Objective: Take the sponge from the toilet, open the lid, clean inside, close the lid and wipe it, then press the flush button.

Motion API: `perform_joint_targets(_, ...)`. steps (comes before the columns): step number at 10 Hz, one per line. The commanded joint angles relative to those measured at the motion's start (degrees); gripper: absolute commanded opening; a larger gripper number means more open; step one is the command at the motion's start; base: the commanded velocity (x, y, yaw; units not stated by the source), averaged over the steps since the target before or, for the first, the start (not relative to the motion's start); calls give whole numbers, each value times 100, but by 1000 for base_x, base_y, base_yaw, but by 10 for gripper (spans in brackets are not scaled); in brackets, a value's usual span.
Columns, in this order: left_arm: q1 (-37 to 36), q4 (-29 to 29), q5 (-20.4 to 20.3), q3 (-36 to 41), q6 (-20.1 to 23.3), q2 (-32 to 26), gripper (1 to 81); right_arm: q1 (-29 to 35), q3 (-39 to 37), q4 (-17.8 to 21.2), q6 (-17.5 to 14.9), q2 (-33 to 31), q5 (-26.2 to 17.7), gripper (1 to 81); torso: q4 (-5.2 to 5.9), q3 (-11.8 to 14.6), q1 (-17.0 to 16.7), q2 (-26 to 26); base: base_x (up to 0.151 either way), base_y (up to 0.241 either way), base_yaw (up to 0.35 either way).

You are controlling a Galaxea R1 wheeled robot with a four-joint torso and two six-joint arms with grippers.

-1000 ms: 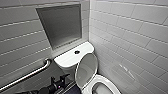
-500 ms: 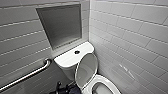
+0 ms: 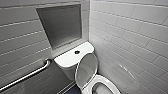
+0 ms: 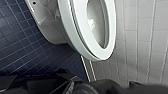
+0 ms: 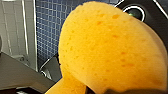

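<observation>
The white toilet (image 3: 103, 82) stands in the corner with its lid (image 3: 86, 68) raised and leaning back against the tank (image 3: 67, 59). The dark round flush button (image 3: 77, 52) sits in the middle of the tank top. In the left wrist view the seat ring (image 4: 77, 32) and the open bowl (image 4: 98, 23) are seen close from the side. The orange porous sponge (image 5: 110, 50) looms large right in front of the right wrist camera, and my right gripper is shut on it. My left gripper is open and holds nothing.
A metal grab bar (image 3: 27, 74) runs along the left wall beside the tank. A grey recessed niche (image 3: 61, 25) sits above the tank. White tiled walls (image 3: 135, 42) close in on the right. The floor is dark blue tile (image 4: 22, 52).
</observation>
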Motion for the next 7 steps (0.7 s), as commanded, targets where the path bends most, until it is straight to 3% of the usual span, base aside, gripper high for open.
perform_joint_targets(1,334,895,308,127,65,-371,811,17,292,-154,-8,-218,-283,10,0,0,0,0,0,0,0)
perform_joint_targets(5,713,912,1388,-154,169,33,811,70,319,-163,-8,-192,-291,10,0,7,0,-2,0,0,0)
perform_joint_targets(6,730,808,1583,-233,703,112,811,114,363,-154,0,-227,-283,10,0,9,0,-2,0,0,0)
perform_joint_targets(7,827,264,1548,-338,1301,121,811,140,407,-154,1,-262,-283,10,0,9,0,-2,0,0,0)
